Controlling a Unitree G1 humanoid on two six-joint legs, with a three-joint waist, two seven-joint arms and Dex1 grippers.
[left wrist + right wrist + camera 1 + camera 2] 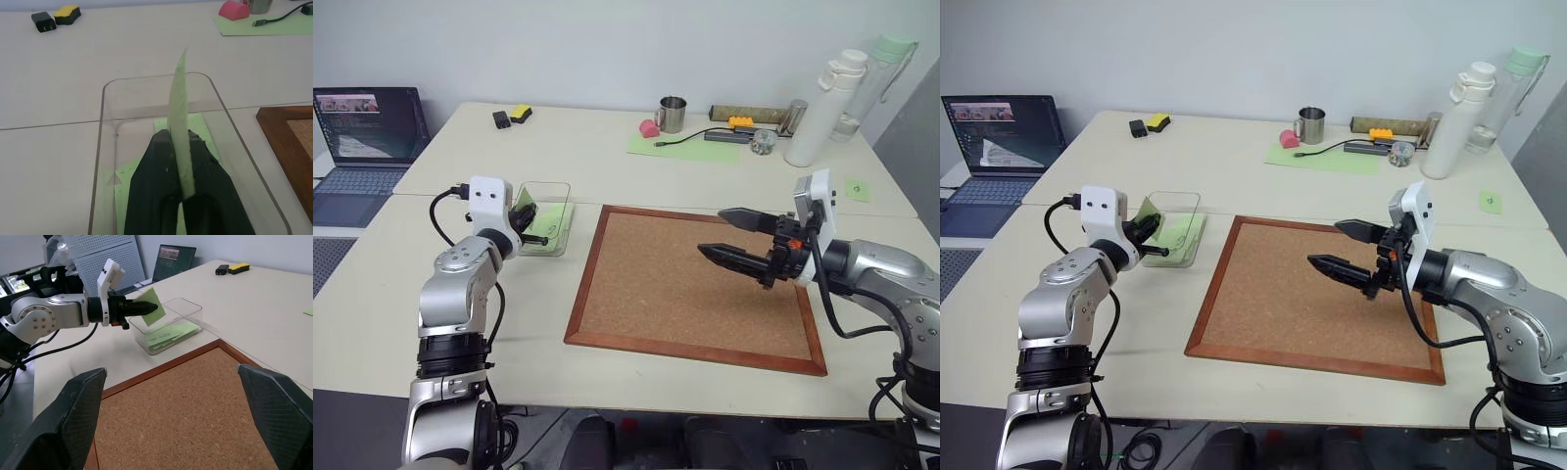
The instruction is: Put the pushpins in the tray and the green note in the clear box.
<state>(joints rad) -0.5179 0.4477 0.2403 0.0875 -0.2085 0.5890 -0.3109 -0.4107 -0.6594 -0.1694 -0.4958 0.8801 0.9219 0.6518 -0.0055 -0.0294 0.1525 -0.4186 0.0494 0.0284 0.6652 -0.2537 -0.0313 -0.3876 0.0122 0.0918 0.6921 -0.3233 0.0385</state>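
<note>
My left gripper [532,228] is shut on the green note [180,122], which stands on edge between its black fingers [156,186]. It hangs just over the near end of the clear box [555,188], left of the cork board. More green paper [195,125] lies flat on the box floor. In the right wrist view the held green note [151,306] tilts above the clear box [193,308]. My right gripper [712,231] hovers open over the cork board's right half, with nothing between its fingers. The pushpins and the tray are out of view.
A framed cork board [685,284] lies in the middle of the table. At the back stand a metal mug [673,114], a pale green sheet [690,145] with a cable and a white bottle [822,108]. A laptop [367,127] sits at the far left, a small green note [857,189] at the right.
</note>
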